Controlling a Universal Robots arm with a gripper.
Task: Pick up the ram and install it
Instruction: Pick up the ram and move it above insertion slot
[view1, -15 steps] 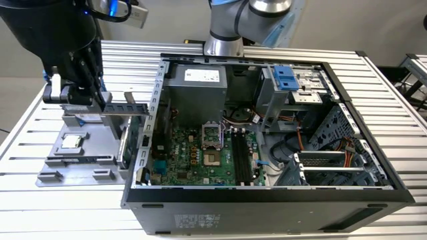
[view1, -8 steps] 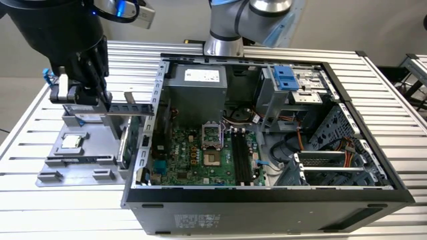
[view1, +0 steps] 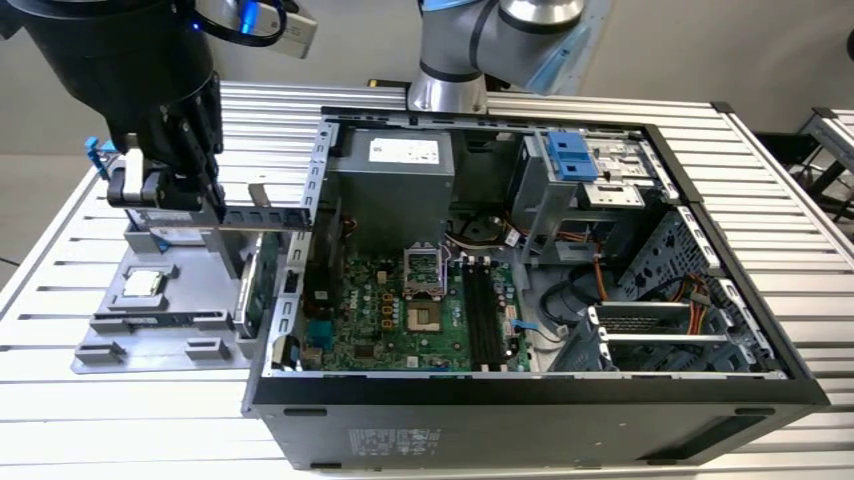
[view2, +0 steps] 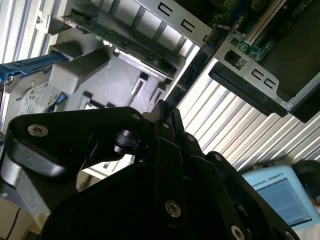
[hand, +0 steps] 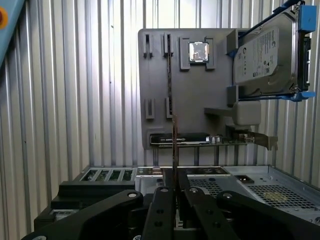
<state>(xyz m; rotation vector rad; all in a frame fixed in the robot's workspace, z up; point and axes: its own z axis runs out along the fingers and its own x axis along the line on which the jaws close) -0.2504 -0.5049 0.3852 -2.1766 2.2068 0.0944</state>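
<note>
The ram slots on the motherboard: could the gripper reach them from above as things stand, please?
Probably yes: the case lies open, the black ram slots look bare, and the gripper, holding the ram, need only clear the side wall.

Ribbed metal table (view1: 80, 420); behind, seemingly a pale wall (view1: 747, 50).

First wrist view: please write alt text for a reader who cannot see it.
The fingers are shut on the ram, seen edge-on as a thin dark strip. Behind it, a grey holder on the slatted table carries a processor, a hard drive and a card.
</note>
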